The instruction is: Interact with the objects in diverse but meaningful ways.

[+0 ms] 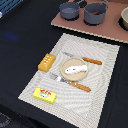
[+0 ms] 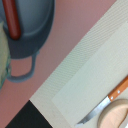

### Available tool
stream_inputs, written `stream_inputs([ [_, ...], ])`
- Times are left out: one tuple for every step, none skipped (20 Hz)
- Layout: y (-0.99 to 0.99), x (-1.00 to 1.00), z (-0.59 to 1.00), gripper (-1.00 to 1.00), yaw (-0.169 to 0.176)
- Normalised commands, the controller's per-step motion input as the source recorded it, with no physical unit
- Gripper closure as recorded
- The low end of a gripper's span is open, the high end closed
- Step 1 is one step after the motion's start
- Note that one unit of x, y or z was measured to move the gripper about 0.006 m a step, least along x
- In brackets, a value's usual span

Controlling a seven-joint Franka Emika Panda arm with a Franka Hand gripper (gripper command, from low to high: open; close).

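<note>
Yellow block (image 1: 44, 94), then fish (image 1: 76, 69) on plate (image 1: 65, 75).

Two cameras: one high and wide, one close and looking straight down.

The exterior view looks down at an angle on the whole worktop, with the placemat (image 1: 70, 70) mid-frame and the pots (image 1: 95, 12) at the top. The wrist view hangs near above, sharing the placemat's (image 2: 85, 75) edge, a pot (image 2: 27, 30), a knife (image 2: 107, 102) and the plate's rim (image 2: 117, 115).
</note>
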Motion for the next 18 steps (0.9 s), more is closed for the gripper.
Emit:
stream_inputs([
  [-0.83, 0.09, -0.01, -1.00, -0.078],
  [-0.84, 0.07, -0.04, -1.00, -0.078],
  [-0.85, 0.06, -0.06, -1.00, -0.075],
  [-0.86, 0.07, -0.06, -1.00, -0.072],
  [-0.87, 0.10, -0.07, -1.00, -0.066],
  [-0.87, 0.11, -0.07, -1.00, -0.065],
  [-0.87, 0.11, -0.07, -1.00, -0.065],
  [-0.86, 0.15, -0.07, -1.00, -0.065],
  [-0.86, 0.16, -0.07, -1.00, -0.064],
  [-0.85, 0.16, -0.07, -1.00, -0.065],
  [-0.85, 0.17, -0.07, -1.00, -0.065],
  [-0.84, 0.17, -0.09, -1.00, -0.068],
  [-0.83, 0.20, -0.11, -1.00, -0.069],
  [-0.82, 0.21, -0.14, -1.00, -0.070],
  [-0.77, 0.20, -0.17, -1.00, -0.068],
  [-0.74, 0.20, -0.18, -1.00, -0.066],
  [-0.73, 0.19, -0.21, -1.00, -0.069],
  [-0.77, 0.19, -0.20, -1.00, -0.073],
])
